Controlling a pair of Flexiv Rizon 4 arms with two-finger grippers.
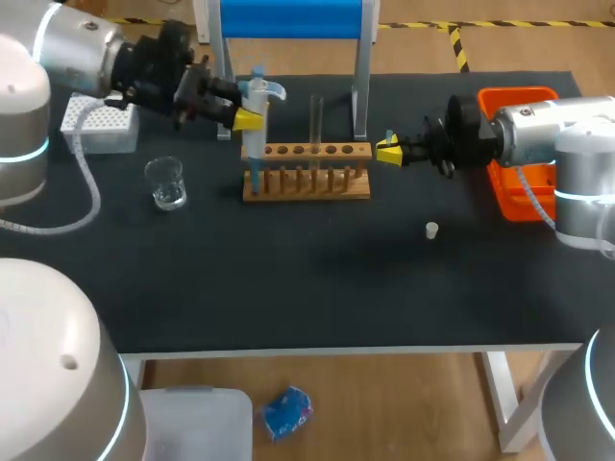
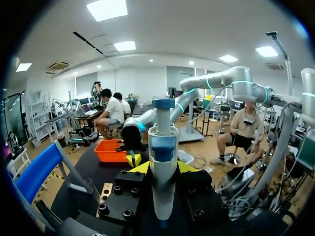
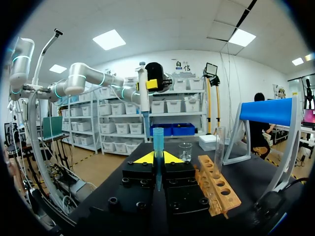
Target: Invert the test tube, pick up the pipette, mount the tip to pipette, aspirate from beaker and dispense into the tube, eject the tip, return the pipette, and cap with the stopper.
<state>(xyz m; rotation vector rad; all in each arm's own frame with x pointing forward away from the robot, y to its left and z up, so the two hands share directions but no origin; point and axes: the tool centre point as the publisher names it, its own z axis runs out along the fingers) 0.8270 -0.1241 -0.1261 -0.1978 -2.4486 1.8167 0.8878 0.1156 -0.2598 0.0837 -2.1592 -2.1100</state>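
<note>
In right tool [image 3: 157, 158], blue tip [image 3: 157, 140]

The matte black table top [image 1: 317, 288] carries a pale brown wooden tube rack [image 1: 307, 175], a clear glass beaker [image 1: 165, 182], a clear glass test tube [image 1: 315, 120] and a small white stopper [image 1: 431, 230]. The white plastic pipette [image 2: 163, 172] has blue bands (its cap too). The slim pipette tip [image 3: 158, 147] is translucent blue and the plastic bin [image 1: 514, 197] bright orange. The left gripper [image 1: 246, 119] and right gripper [image 1: 388, 152] are black, yellow-tipped.

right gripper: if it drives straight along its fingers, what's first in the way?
Likely the pipette held by the left gripper: its lower end hangs almost dead ahead of the right gripper and the tip it holds. The rack runs beside the line, not across it. Depth is unclear.
</note>
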